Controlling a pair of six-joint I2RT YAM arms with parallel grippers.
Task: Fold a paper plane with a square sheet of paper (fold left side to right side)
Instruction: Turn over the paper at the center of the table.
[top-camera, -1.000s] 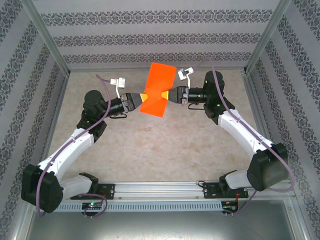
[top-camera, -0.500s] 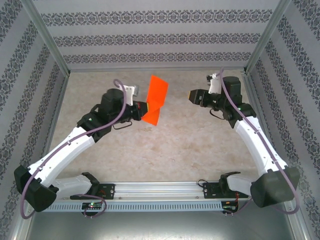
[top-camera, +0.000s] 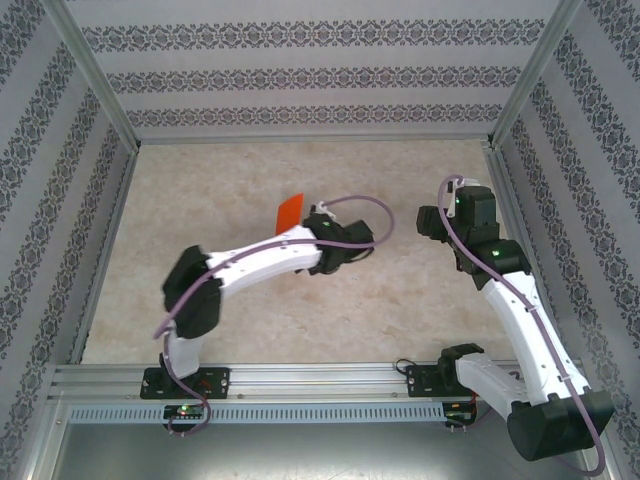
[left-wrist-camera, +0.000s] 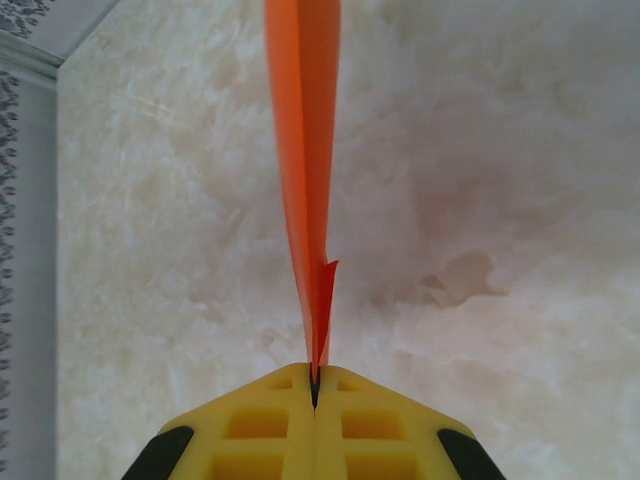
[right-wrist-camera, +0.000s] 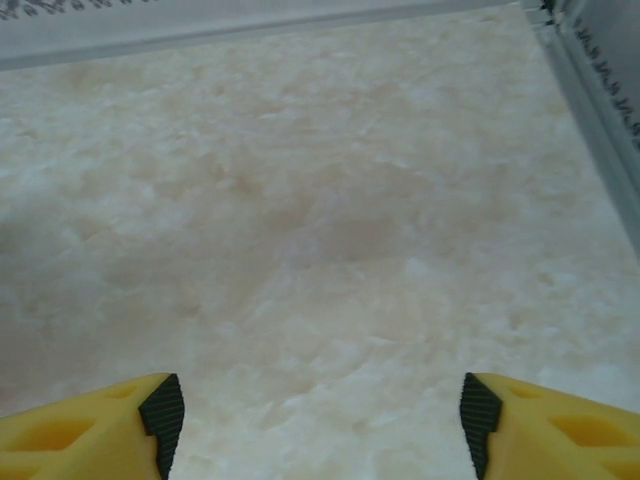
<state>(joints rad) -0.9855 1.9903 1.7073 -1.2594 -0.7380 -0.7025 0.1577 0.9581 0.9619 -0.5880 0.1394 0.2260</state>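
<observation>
Patterned walls (top-camera: 320, 75) close in the marbled table (top-camera: 250, 320) on three sides, and a metal rail (top-camera: 320, 378) runs along the near edge. The left arm (top-camera: 250, 262) bends across the middle of the table, while the right arm (top-camera: 510, 290) runs up beside the right wall, well apart from it. Open table lies between the two wrists and along the back wall. The right gripper (right-wrist-camera: 315, 410) hangs released, its yellow fingers (right-wrist-camera: 90, 425) spread wide over the surface near the right wall's foot. The left gripper (left-wrist-camera: 315, 385) is clenched on the folded orange paper (left-wrist-camera: 305, 150), pinching one long edge partway along. The paper juts edge-on straight out from the jaws, near the table's centre. Whether its far end touches the table cannot be told.
</observation>
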